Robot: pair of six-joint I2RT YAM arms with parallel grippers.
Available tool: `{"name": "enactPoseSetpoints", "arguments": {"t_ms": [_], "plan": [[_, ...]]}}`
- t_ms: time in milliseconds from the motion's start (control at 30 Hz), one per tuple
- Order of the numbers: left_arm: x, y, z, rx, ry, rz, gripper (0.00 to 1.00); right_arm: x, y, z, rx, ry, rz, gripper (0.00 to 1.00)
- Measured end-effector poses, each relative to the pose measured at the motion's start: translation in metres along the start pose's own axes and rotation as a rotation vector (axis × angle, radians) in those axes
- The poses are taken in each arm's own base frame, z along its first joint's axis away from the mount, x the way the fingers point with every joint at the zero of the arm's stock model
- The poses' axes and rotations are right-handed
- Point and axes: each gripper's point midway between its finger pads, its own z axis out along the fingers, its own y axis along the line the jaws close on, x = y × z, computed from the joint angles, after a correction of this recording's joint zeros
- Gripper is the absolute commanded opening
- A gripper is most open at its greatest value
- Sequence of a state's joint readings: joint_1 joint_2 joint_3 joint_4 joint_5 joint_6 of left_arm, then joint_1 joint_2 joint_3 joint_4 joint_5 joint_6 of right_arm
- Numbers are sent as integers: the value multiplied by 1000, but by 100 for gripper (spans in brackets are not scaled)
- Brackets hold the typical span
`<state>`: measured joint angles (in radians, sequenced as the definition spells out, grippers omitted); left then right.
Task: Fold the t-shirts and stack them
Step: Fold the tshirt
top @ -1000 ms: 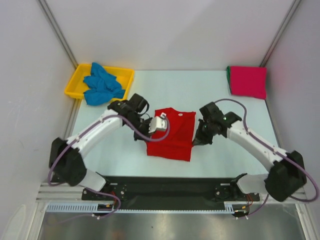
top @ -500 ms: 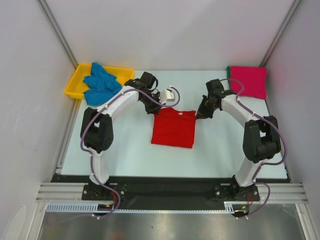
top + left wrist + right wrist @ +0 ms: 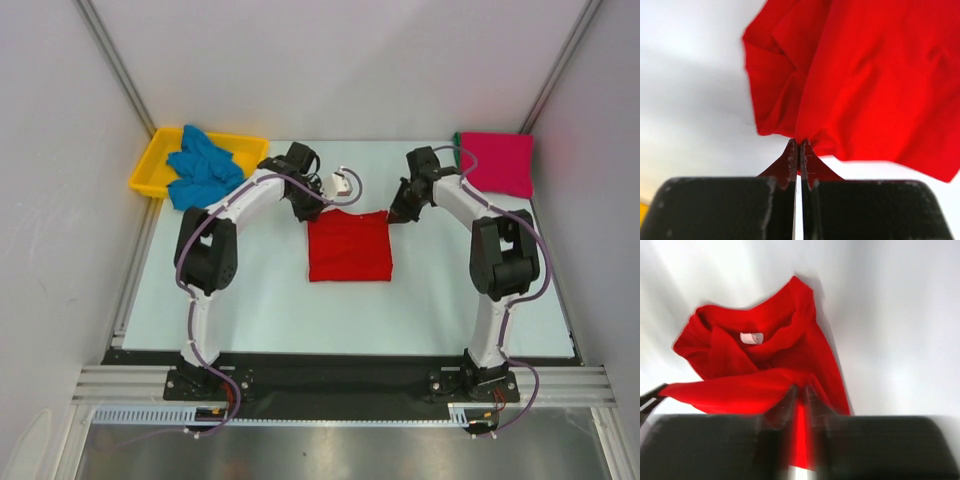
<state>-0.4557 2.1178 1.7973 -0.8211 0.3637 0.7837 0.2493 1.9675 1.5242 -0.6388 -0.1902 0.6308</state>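
The red t-shirt lies folded into a square in the middle of the table. My left gripper is at its far left corner, shut on a pinch of the red cloth; the left wrist view shows the jaws pressed together on it. At the far right corner my right gripper pinches the red cloth, which drapes over its tips; the collar label shows beyond. A blue t-shirt is bunched in the tray. A folded magenta t-shirt lies far right with a green edge under it.
A yellow plastic tray sits at the far left corner, holding the blue shirt. White walls with metal posts close in the table on three sides. Both arms reach far out over the table from their bases at the near edge.
Both grippers swept away from the bases to the far side with the red cloth pinched, folding the shirt over itself. It went from a loose longer shape to a neat square.
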Motion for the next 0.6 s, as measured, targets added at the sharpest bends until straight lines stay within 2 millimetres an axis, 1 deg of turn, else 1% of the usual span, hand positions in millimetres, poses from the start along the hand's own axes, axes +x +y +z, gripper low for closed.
{"name": "enactPoseSetpoints", "arguments": {"t_ms": [33,67,100,133,167,200,233,300,333,367,400,433,467,500,533,600], "plan": [[0,4,0,-15,-1,-9,6,-3,2,2,-7,-5,2,44],[0,8,-1,-33,0,-15,16,-6,2,4,-9,-11,2,50],[1,13,-1,-55,-1,-25,28,-12,3,5,-9,-17,2,57],[1,19,-1,-78,-1,-39,34,-19,4,5,-8,-32,2,58],[2,24,-1,-98,-3,-50,37,-26,4,4,-9,-50,-1,60],[2,31,0,-127,-5,-67,39,-33,3,3,-7,-71,-3,66],[3,37,1,-150,-9,-84,47,-38,2,1,-10,-87,-6,71],[6,51,2,-206,-9,-121,54,-45,-2,-3,-9,-125,-26,74],[7,56,3,-229,-9,-145,58,-45,-6,-6,-8,-136,-37,75],[9,61,4,-249,-11,-169,58,-41,-11,-10,-4,-140,-46,75],[10,65,4,-268,-17,-193,58,-33,-15,-13,-5,-137,-57,79],[12,68,3,-279,-25,-215,58,-23,-19,-15,-14,-132,-68,87],[13,71,2,-287,-32,-232,58,-12,-23,-16,-18,-121,-77,88],[14,73,0,-290,-46,-259,57,5,-27,-17,-28,-95,-95,89],[16,72,-3,-283,-58,-281,58,20,-29,-15,-34,-70,-108,90],[21,65,-10,-262,-72,-318,58,41,-29,-7,-47,-25,-135,90]]}}
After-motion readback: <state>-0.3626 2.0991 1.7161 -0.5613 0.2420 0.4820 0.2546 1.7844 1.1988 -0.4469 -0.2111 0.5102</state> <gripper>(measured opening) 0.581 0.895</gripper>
